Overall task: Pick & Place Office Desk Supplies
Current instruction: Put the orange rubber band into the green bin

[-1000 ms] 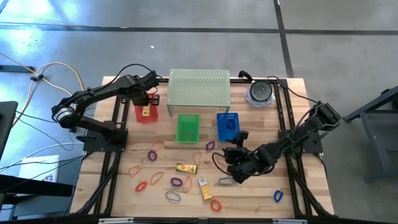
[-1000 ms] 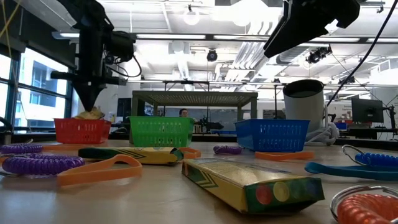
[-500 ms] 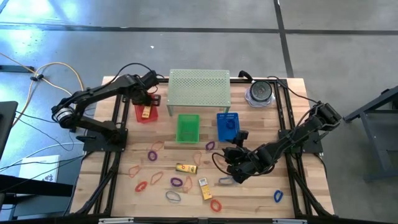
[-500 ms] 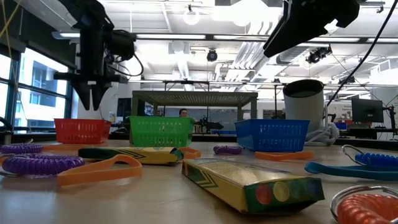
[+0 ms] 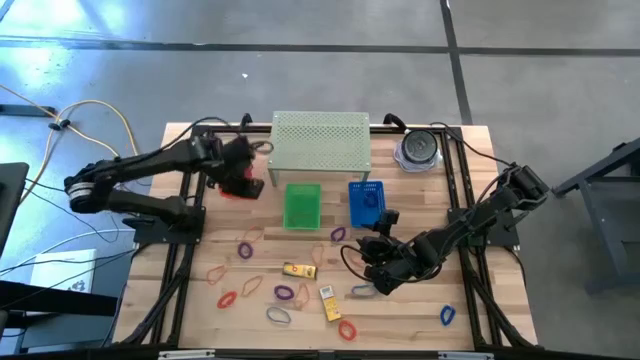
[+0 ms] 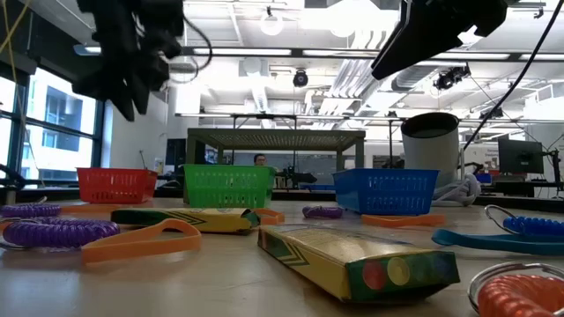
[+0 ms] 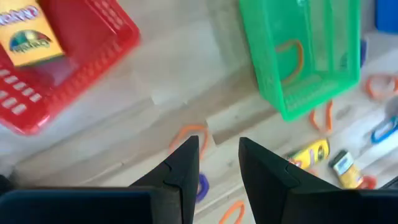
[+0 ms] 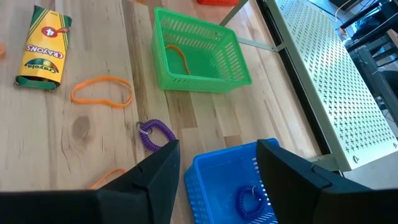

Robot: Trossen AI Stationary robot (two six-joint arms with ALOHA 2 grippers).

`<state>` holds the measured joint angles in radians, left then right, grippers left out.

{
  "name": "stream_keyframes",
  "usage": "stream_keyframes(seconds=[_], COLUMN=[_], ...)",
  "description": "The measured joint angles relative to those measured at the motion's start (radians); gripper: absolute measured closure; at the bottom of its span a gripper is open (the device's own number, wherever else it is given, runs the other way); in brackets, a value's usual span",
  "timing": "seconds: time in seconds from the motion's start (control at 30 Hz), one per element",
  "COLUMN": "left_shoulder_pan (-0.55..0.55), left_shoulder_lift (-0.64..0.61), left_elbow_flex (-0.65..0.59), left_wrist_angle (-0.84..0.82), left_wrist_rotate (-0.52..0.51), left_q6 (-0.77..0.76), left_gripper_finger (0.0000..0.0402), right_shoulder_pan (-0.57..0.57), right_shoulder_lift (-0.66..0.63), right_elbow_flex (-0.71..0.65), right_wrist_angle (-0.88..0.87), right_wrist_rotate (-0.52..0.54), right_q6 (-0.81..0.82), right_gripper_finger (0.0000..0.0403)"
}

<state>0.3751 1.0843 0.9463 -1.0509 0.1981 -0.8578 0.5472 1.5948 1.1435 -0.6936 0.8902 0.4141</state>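
Yellow crayon packet [image 7: 28, 34] lies inside the red basket [image 7: 93, 43], while the left gripper [image 7: 217, 155] hangs above the table between that basket and the green basket [image 7: 311, 62], fingers a little apart and holding nothing. Right gripper [image 8: 217, 165] hovers over the blue basket [image 8: 230, 186], which holds a blue coiled loop [image 8: 247, 198]; its fingers are spread wide and empty. Most remaining loops and two more packets [image 5: 298, 270] [image 5: 329, 302] lie scattered on the wooden table [image 5: 420, 310] in front of the baskets.
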Motion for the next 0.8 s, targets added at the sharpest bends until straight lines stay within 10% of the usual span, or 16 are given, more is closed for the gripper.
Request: stream_keyframes(seconds=[0.43, 0.8], left_shoulder_pan=[-0.755, -1.071], left_shoulder_lift=[0.058, 0.317], left_elbow_flex=[0.0, 0.0], left_wrist_angle=[-0.001, 0.004], left_wrist_rotate=[-0.236, -0.18], left_q6=[-0.485, -1.125], left_gripper_finger=[0.0293, 0.0293], right_shoulder_pan=[0.0, -0.012], right_shoulder_lift=[0.0, 0.0], right_elbow_flex=[0.0, 0.0], right_wrist_angle=[0.003, 0.007], right_wrist_rotate=[-0.003, -0.003], right_q6=[0.0, 0.0], right_gripper_finger=[0.0202, 0.0202])
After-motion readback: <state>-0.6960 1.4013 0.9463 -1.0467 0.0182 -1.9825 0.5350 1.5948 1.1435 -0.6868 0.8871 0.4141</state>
